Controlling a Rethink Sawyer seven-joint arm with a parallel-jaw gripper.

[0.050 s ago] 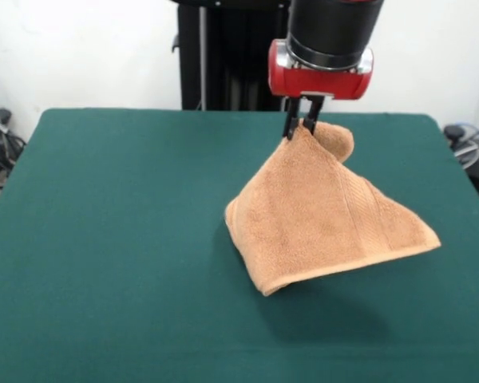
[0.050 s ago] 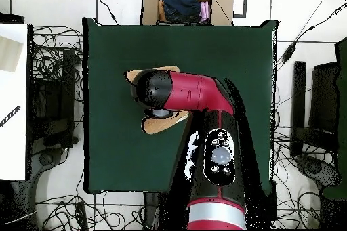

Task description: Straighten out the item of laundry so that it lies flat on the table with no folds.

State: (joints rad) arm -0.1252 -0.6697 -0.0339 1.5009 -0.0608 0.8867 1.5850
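The gripper (image 1: 301, 128) pinches a fold of the towel (image 1: 323, 219), fingers tight on it; soft and light, it droops below them.

Dark green cloth-covered table (image 1: 104, 239) filling most of the front view, peach-orange towel (image 1: 319, 219) hanging in a tent shape over its middle-right part, lower folded edge appearing to be touching or nearly touching the cloth, casting a shadow beneath.
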